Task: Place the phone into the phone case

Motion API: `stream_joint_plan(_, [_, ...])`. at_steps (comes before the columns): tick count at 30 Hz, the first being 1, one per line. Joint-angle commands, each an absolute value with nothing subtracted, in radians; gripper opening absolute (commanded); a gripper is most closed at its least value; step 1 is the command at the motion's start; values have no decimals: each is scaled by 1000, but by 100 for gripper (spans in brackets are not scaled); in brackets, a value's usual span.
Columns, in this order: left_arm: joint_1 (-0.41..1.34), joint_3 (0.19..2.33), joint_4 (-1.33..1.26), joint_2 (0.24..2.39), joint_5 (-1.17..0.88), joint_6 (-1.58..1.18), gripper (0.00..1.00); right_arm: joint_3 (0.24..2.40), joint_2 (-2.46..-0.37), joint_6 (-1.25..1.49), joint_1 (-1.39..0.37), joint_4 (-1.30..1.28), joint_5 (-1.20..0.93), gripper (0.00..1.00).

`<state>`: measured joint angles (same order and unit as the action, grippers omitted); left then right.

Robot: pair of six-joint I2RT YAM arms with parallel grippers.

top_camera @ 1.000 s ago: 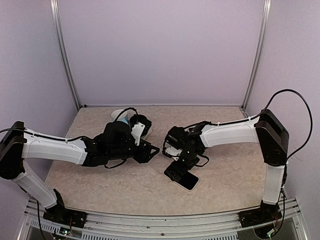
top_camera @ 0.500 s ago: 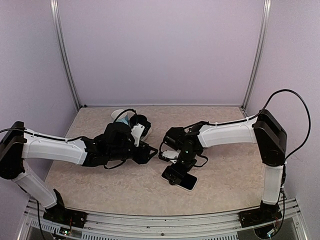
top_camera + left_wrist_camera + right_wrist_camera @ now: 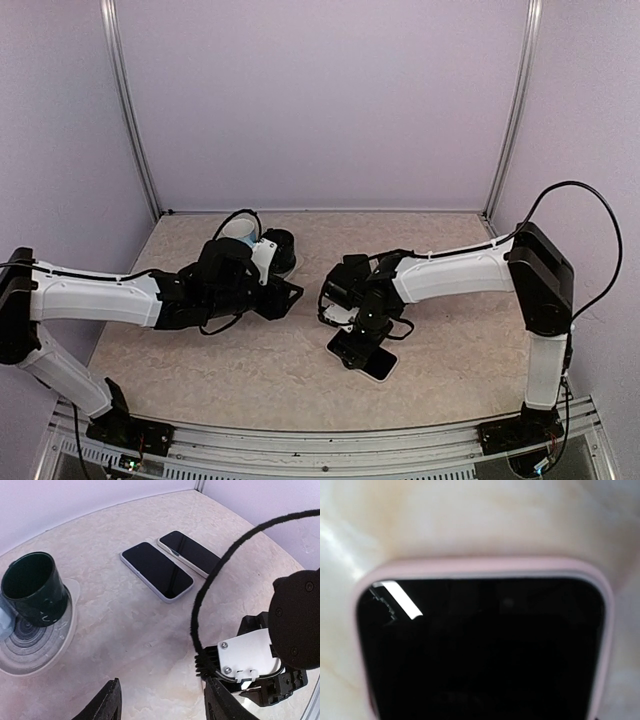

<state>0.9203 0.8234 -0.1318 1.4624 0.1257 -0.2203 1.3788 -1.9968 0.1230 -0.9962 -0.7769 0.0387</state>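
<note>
Right wrist view was filled by the phone (image 3: pixel 480 655) within the case (image 3: pixel 480 566), near-centre on the counter (image 3: pixel 220 370). The left jaws were released; the right jaws could not be told. Even rim pressing was advised.

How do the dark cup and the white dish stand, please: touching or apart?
Touching. The left wrist view shows the dark cup standing on the white dish.
</note>
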Motion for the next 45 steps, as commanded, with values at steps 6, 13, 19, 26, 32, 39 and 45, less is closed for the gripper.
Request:
stream_joint_plan(6, [836,830,-9,1324,386,-287,57,1277,-1746,223,-781,-667,23,53])
stream_joint_plan(13, [760,800,53,1277,422,-371,60,1315,-1683,229,-416,-568,37,52])
stream_joint_plan(19, [724,765,74,1273,438,-440,61,1513,-1936,206,-242,-561,78,50])
stream_joint_plan(26, [709,729,66,1241,431,-447,61,1751,-2190,233,-212,-682,94,49])
stream_joint_plan(32, [701,730,68,1249,430,-438,61,1702,-2180,253,-213,-700,62,51])
stream_joint_plan(39, [697,737,61,1265,430,-434,61,1654,-2125,261,-228,-746,63,52])
stream_joint_plan(45, [695,738,68,1264,436,-433,61,1651,-2145,258,-229,-726,50,55])
